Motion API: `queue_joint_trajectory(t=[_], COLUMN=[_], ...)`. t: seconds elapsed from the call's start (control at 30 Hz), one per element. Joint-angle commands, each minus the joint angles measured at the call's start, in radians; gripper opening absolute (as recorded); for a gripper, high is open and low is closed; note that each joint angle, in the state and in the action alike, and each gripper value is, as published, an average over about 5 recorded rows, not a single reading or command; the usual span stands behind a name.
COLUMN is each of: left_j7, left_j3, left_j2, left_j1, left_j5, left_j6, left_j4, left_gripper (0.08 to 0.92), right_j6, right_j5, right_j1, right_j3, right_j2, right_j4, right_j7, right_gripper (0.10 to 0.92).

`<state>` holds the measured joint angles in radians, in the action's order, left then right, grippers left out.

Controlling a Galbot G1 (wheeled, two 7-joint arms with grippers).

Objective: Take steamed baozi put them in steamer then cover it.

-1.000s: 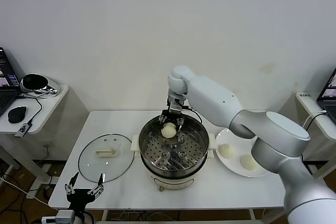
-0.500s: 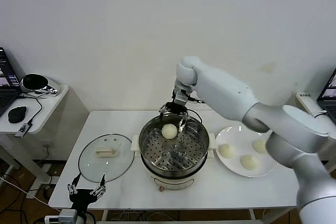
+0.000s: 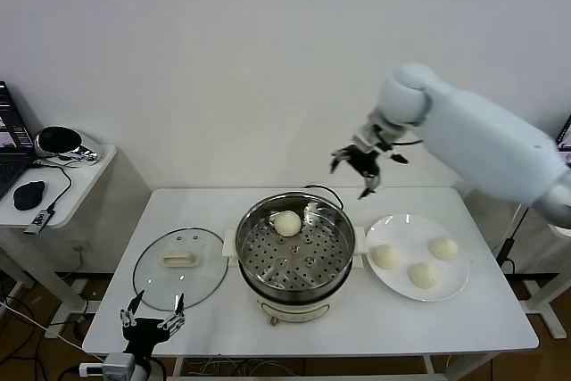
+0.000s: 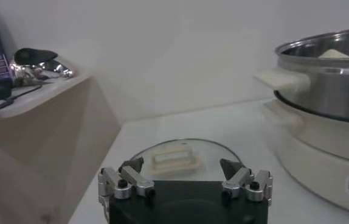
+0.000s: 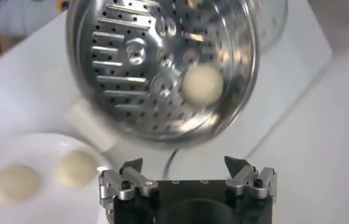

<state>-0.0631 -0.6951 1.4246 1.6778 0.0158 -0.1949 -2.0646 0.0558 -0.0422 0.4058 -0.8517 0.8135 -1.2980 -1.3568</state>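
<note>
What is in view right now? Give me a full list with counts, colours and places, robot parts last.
steamed baozi: four, cream-white; one on the perforated tray at the far side of the steamer, three on the plate
steamer: one, shiny steel on a cream-white base, centre of the table
cover: one, clear glass with cream-white handle, flat on the table to the steamer's left
plate: one, white, right of the steamer
table: one, white
side table: one, off-white, far left, carrying a black mouse and a cable
right gripper: open, empty, raised above the table's far edge between steamer and plate
left gripper: open, empty, low at the table's near edge by the cover
</note>
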Motion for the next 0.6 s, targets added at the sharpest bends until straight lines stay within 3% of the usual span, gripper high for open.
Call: queue_joint_trajectory(t=[0.03,0.27,0.6], left_j7=[0.001,0.001,0.0], left_j3=[0.005,0.0,-0.003], left_j2=[0.004,0.006,0.006], left_j1=[0.009,0.023,0.022], left_j5=[-0.001,-0.004,-0.009], left_j6=[0.0,0.0,0.0], left_j4=[-0.008,-0.009,0.009], left_gripper=[0.823,0.823,0.823], right_j6=[0.319,0.252,0.222], right_j5=[0.006,-0.125,-0.197], right_j1=[-0.096,-0.3,-0.468], right_j3=[0.024,0.146,0.215], right_j2=[-0.209,-0.153,-0.067], right_j4=[-0.089,-0.05,0.015], right_j7=[0.027,0.137,0.183], right_gripper=[0.823,0.823,0.823])
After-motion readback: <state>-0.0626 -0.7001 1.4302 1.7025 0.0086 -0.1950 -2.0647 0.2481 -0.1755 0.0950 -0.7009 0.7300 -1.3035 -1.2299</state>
